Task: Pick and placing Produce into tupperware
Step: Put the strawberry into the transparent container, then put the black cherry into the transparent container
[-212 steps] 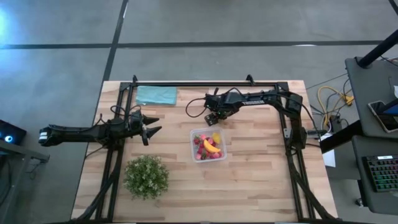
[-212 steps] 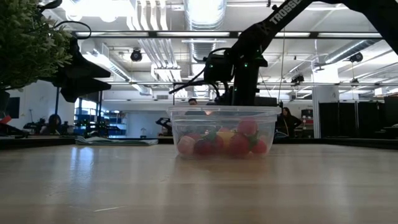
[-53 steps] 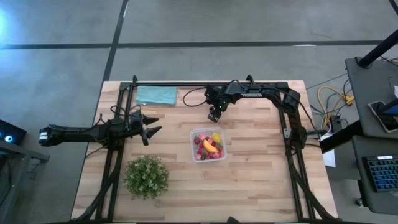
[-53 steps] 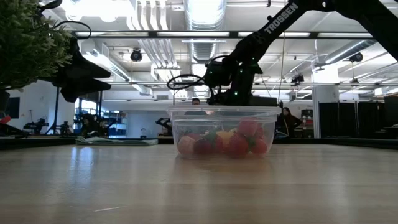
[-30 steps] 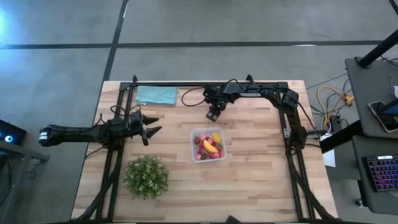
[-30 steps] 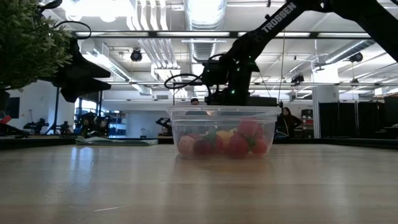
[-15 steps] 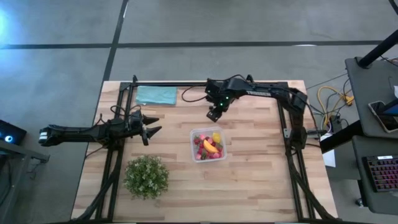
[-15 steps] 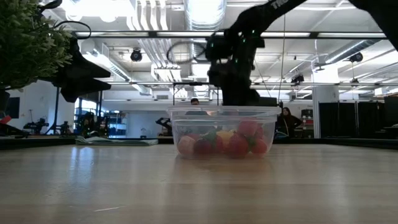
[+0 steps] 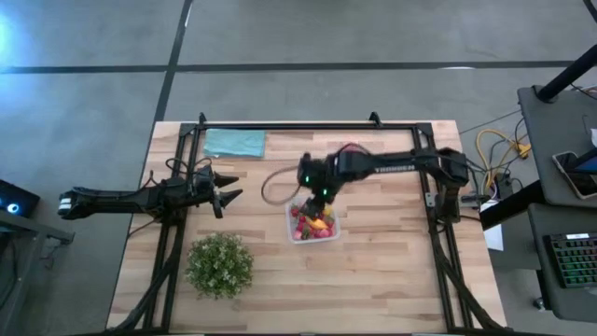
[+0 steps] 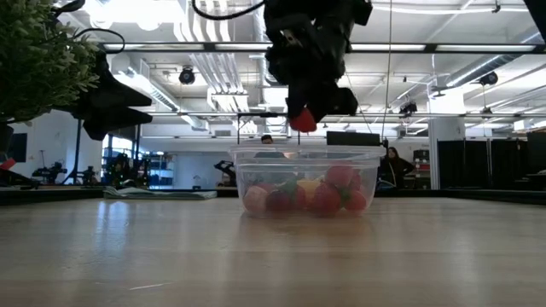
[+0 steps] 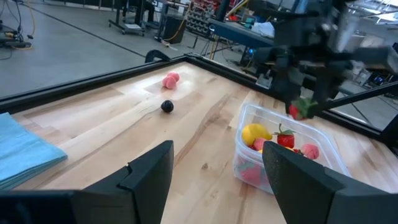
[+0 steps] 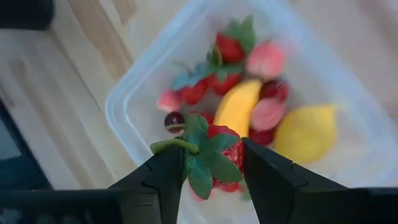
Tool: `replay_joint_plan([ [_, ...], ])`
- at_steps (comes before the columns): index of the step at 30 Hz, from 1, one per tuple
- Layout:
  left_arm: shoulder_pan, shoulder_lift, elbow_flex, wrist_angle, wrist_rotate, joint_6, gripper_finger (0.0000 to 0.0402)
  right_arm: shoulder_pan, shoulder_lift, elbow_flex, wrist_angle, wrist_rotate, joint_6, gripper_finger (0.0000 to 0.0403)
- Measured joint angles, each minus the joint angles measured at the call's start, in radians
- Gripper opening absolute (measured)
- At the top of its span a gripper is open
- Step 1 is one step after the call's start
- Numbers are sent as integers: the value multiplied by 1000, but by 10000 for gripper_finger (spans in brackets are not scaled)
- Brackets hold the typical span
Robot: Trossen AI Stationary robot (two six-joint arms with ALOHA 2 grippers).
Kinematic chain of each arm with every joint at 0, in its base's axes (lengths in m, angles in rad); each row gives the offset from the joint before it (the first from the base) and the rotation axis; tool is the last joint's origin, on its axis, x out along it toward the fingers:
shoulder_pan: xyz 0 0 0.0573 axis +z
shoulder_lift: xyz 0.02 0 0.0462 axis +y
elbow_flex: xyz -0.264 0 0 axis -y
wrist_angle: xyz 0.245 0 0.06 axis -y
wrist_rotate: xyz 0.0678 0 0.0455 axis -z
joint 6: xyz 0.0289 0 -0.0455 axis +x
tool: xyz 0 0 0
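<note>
From my remote station I see the right gripper (image 10: 304,115) poised above the tupperware (image 9: 313,218), its fingers (image 12: 163,177) clamped on a red strawberry (image 12: 214,157) with green leaves — the fruit hangs clear of the rim, over the container's open top. Inside the clear box lie the rest of the produce: a yellow banana (image 12: 236,107), a lemon (image 12: 308,133), pink and red berries and a dark one. The container sits near the middle of the pale wooden table (image 9: 373,280), planks running side to side, bounded by a black metal frame (image 9: 308,126).

The left gripper (image 9: 224,194) waits over the table's left side, well apart from the container, its fingers (image 11: 149,177) spread and holding nothing. Two pieces remain loose on the boards — a pink fruit (image 11: 170,79) and, near it, a small dark fruit (image 11: 166,106), both towards the table's far edge in the left wrist view.

A teal cloth (image 9: 234,142) lies folded at the far left corner, and a bushy green plant (image 9: 220,265) stands on the near left part of the tabletop. Beyond the table, the high view shows grey concrete floor crossed by dark lines, and a side desk with a keyboard (image 9: 571,261) and yellow cables (image 9: 494,147) at the right. The low view looks into a bright workshop hall with ceiling ducts (image 10: 281,26), strip lights and distant benches; a person (image 10: 266,140) shows faintly behind the container.
</note>
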Motion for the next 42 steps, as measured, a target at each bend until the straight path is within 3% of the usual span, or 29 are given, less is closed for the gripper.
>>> replay_joint_plan([
  [5, 0, 0, 0, 0, 0, 0, 233, 57, 6, 0, -2, 116, 82, 162],
  [9, 0, 0, 0, 0, 0, 0, 233, 58, 5, 0, -4, 139, 109, 196],
  [19, 0, 0, 0, 0, 0, 0, 233, -38, 3, 0, -9, 207, 134, 265],
  [24, 0, 0, 0, 0, 0, 0, 233, -185, 7, 0, -6, 273, 112, 264],
  [30, 0, 0, 0, 0, 0, 0, 233, -335, 73, -1, -1, 234, 78, 258],
  [33, 0, 0, 0, 0, 0, 0, 233, -366, 126, -1, 23, 168, 35, 258],
  [42, 0, 0, 0, 0, 0, 0, 233, -388, 206, -1, 143, 183, 10, 258],
])
